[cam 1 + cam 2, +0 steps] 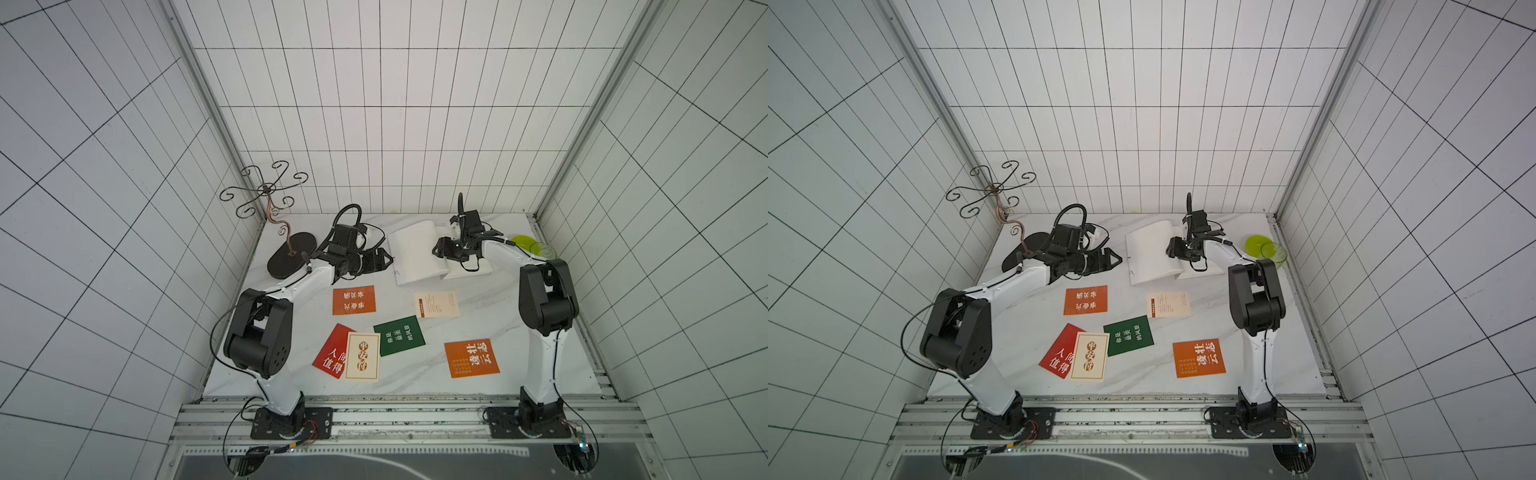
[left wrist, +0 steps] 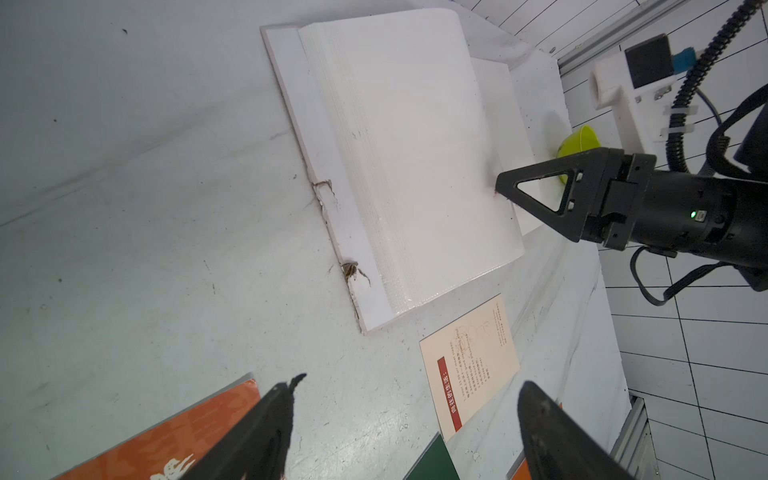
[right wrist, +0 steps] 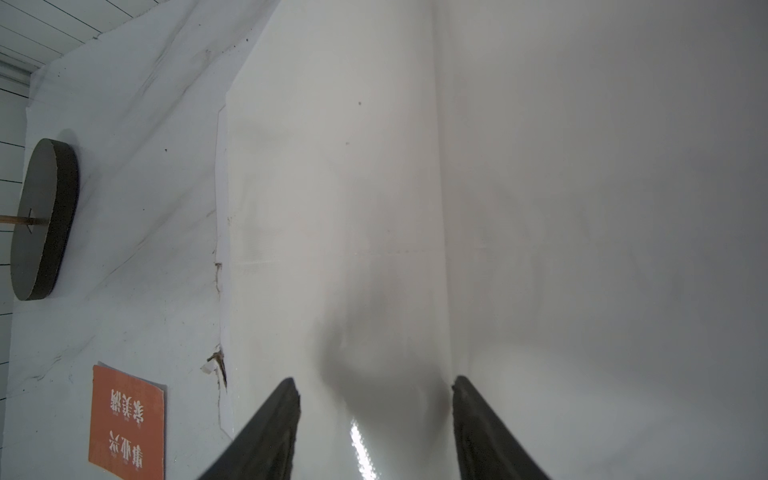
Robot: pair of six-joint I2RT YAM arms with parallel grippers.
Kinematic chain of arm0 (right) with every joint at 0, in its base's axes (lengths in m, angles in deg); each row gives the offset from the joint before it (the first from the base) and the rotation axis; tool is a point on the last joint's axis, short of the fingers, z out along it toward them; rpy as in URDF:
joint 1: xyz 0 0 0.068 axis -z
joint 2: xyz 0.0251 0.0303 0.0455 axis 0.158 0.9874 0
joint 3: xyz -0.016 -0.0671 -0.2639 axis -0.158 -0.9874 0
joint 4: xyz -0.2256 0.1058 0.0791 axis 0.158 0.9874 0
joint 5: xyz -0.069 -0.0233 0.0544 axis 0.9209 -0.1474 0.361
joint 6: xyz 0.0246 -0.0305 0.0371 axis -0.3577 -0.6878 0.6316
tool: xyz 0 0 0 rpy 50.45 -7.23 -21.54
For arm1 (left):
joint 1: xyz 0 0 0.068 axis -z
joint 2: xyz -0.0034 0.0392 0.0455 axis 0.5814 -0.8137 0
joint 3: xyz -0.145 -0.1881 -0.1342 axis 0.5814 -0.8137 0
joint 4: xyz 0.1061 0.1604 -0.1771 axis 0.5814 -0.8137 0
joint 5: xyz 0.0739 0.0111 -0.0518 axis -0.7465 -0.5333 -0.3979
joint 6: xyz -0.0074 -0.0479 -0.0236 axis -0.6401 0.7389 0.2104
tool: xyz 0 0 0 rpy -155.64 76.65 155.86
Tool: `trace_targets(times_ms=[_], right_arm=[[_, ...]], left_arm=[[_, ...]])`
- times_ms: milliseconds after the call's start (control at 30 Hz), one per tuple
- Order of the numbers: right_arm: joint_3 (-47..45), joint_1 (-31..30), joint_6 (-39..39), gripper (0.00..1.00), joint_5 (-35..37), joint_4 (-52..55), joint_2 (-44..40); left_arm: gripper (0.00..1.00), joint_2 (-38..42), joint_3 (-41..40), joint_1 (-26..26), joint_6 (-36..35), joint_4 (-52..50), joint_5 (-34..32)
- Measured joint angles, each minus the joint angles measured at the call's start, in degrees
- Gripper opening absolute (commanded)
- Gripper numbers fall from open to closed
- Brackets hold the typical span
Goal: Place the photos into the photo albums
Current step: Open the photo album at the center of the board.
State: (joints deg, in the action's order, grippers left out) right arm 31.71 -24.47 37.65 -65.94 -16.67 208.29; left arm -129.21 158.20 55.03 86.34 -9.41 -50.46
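The photo album (image 1: 415, 257) lies open at the back of the table, its plain white pages bulging up on the left half. My right gripper (image 1: 437, 249) hovers low over the pages near the fold. In the right wrist view its jaws (image 3: 376, 382) stand open, with only glossy page (image 3: 332, 208) beneath them. My left gripper (image 1: 388, 262) is open just left of the album (image 2: 407, 145), holding nothing. Several photos lie loose in front: orange (image 1: 354, 300), cream (image 1: 436, 304), dark green (image 1: 400, 335), and orange (image 1: 471, 358). A cream-and-gold card (image 1: 363, 356) overlaps a red one (image 1: 328, 355).
A scrolled wire stand on a dark oval base (image 1: 291, 254) is at the back left, behind my left arm. A yellow-green bowl (image 1: 523, 242) and a clear glass (image 1: 542, 249) sit at the back right by the wall. Tiled walls close in three sides.
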Motion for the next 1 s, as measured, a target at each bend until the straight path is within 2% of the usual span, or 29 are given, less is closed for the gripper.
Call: trace_targets(times_ms=[200,400,700,1000], right_arm=[[0.13,-3.06,-1.55,0.6,3.5,1.09,0.15],[2.19,-6.67,-4.07,0.61,9.99,4.61,2.62],[6.56,-12.15,-7.37,0.69,19.37,9.66,5.97],[6.56,-13.88,-7.93,0.7,21.07,12.37,6.38]], left_arm=[[0.85,0.0,0.0,0.0,0.0,0.0,0.24],[0.84,0.0,0.0,0.0,0.07,0.0,0.26],[0.84,0.0,0.0,0.0,0.15,0.0,0.26],[0.84,0.0,0.0,0.0,0.15,0.0,0.22]])
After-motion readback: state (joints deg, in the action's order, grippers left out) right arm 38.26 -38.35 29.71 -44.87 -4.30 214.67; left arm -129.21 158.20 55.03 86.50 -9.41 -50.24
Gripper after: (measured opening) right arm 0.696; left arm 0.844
